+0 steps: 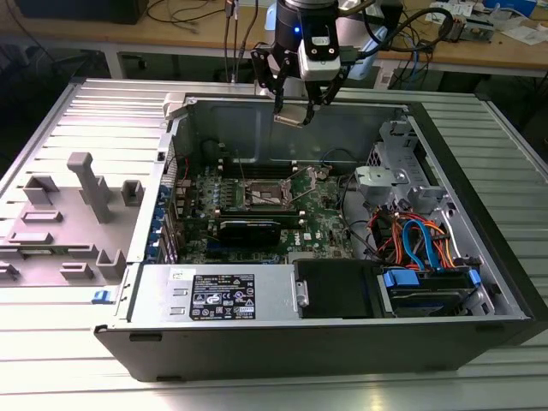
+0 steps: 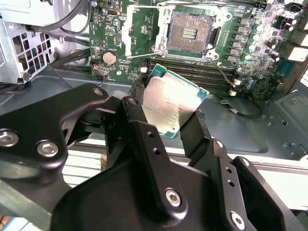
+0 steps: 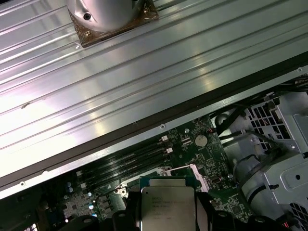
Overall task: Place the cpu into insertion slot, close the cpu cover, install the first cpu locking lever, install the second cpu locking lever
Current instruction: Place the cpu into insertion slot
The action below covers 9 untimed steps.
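Note:
My gripper [image 1: 295, 110] is shut on the cpu [image 1: 291, 116], a flat square chip with a silvery top, and holds it by two opposite edges. In the exterior view it hangs above the back wall of the open computer case, higher than and behind the insertion slot [image 1: 265, 193]. The second wrist view shows the cpu [image 2: 175, 96] tilted between the black fingers [image 2: 139, 122], with the insertion slot [image 2: 190, 32] uncovered and its dark contact field bare. A silvery frame piece, probably the cpu cover [image 2: 192, 4], stands at the slot's edge. In the first wrist view the cpu [image 3: 167, 204] hides part of the slot.
The green motherboard [image 1: 321, 214] carries long memory slots [image 2: 192, 72] beside the socket and a black card [image 1: 248, 228]. A power supply [image 1: 218, 295] and a drive cage with blue and orange cables [image 1: 419, 244] fill the case front. A grey fixture [image 1: 86, 193] sits on the table [image 1: 34, 368].

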Each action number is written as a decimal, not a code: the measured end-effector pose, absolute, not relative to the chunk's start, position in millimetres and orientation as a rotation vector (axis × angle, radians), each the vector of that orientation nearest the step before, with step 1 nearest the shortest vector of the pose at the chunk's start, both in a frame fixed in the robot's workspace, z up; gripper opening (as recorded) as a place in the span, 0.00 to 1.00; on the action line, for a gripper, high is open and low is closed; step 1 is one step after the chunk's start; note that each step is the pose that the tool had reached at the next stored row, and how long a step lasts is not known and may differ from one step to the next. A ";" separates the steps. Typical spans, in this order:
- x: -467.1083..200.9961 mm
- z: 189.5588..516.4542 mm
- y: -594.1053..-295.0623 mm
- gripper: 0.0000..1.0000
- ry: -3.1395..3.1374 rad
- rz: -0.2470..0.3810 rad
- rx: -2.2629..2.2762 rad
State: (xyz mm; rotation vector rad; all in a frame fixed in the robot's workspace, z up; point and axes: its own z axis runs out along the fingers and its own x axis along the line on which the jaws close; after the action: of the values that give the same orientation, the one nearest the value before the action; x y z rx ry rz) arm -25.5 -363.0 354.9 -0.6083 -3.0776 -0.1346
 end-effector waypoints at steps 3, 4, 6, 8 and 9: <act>-25.5 354.9 -363.0 0.54 -3.077 -0.135 -0.608; -25.5 354.9 -363.0 0.54 -3.077 -0.135 -0.609; -25.5 354.9 -363.0 0.54 -3.076 -0.135 -0.616; -25.5 354.9 -363.0 0.54 -3.075 -0.135 -0.624; -25.5 354.9 -363.0 0.54 -3.074 -0.135 -0.628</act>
State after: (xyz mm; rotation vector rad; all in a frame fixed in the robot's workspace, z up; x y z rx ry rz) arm -25.5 -363.0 354.9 -0.6284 -3.0741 -0.1347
